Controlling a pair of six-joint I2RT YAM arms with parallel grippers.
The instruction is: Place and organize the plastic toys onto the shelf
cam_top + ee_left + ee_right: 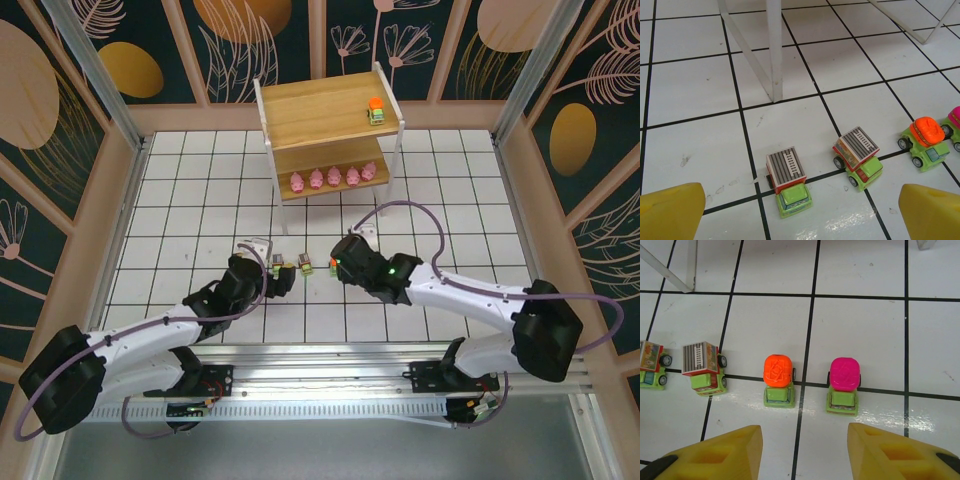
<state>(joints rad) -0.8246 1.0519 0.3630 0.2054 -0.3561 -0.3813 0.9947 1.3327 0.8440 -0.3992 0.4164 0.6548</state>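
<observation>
Both empty: left gripper [800,215] spread wide near the grey-topped truck [788,181], right gripper [802,452] part-open before the orange-topped truck [778,380] and pink-topped truck [844,385] on the table, shelf [310,115] well beyond; risk: neighbours sit close, so a closing finger may knock one askew.

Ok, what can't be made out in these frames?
Top view: pigs too small for detail.
Top view: right end effector covers most of the orange car and the pink car.
Left wrist: pink car cut by the right edge.
Right wrist: leftmost car cut by the left edge.
</observation>
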